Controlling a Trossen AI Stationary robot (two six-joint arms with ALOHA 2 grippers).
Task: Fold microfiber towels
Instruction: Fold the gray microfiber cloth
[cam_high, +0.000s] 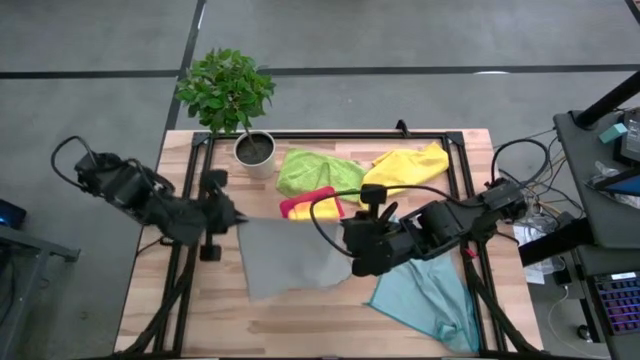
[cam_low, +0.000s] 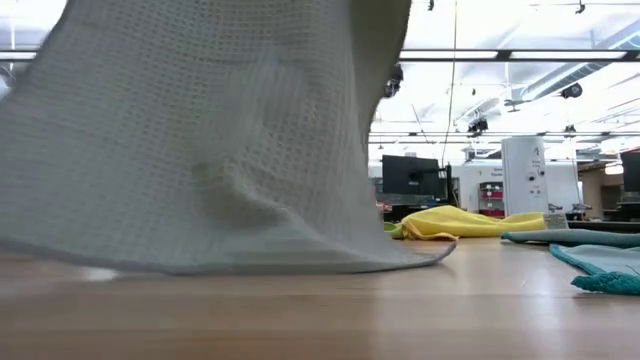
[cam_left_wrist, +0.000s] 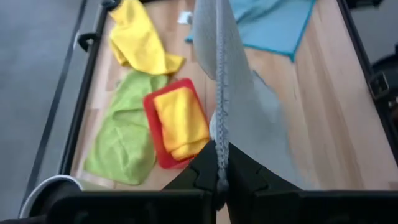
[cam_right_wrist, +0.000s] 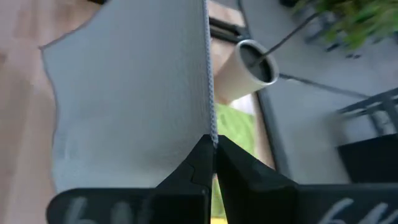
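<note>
My left gripper (cam_left_wrist: 219, 177) and right gripper (cam_right_wrist: 212, 163) are each clamped on the grey towel (cam_high: 285, 255) stretched between them, a yellow towel already folded in the red tray

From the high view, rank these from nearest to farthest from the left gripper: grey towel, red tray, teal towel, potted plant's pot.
Measured from the left gripper, which is shut on the first item:
1. Grey towel, held at its corner, spreading toward table centre.
2. Red tray, just past the towel, mid-table; the white pot at the table's far edge is too close to call.
3. Teal towel, front right.
</note>
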